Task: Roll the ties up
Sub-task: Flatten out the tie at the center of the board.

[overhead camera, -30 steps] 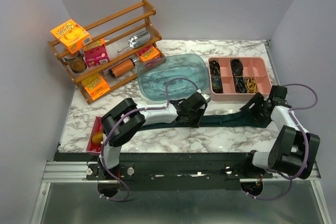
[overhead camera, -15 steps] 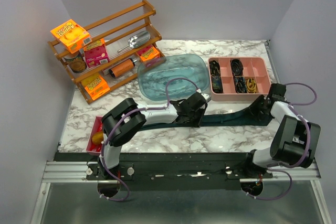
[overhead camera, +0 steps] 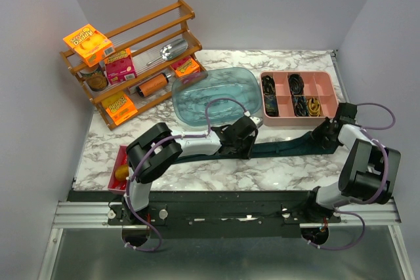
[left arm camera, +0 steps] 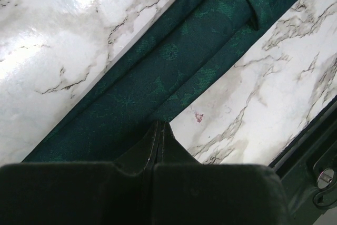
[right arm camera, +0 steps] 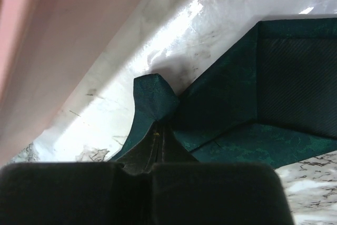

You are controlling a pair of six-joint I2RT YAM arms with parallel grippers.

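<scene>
The dark teal tie (overhead camera: 282,147) lies flat across the marble table, left to right, in front of the blue tub. My left gripper (overhead camera: 244,141) is shut, and its tips rest on the tie's middle. In the left wrist view the tie (left arm camera: 174,61) runs diagonally under the shut left gripper (left arm camera: 159,126), and no fabric shows between the fingers. My right gripper (overhead camera: 325,132) is at the tie's broad right end. In the right wrist view the right gripper (right arm camera: 158,126) is shut on the tie (right arm camera: 237,104), with a small fold of fabric standing up from the pinch.
A translucent blue tub (overhead camera: 216,93) stands behind the tie. A pink compartment tray (overhead camera: 300,117) with small dark items sits at the back right, its wall (right arm camera: 79,25) close to the right gripper. A wooden rack (overhead camera: 131,63) with boxes stands back left. A red tray (overhead camera: 120,168) lies front left.
My right gripper has gone from open to shut, pinching the tie's broad end, and has shifted a little toward the pink tray. The left arm has not moved.
</scene>
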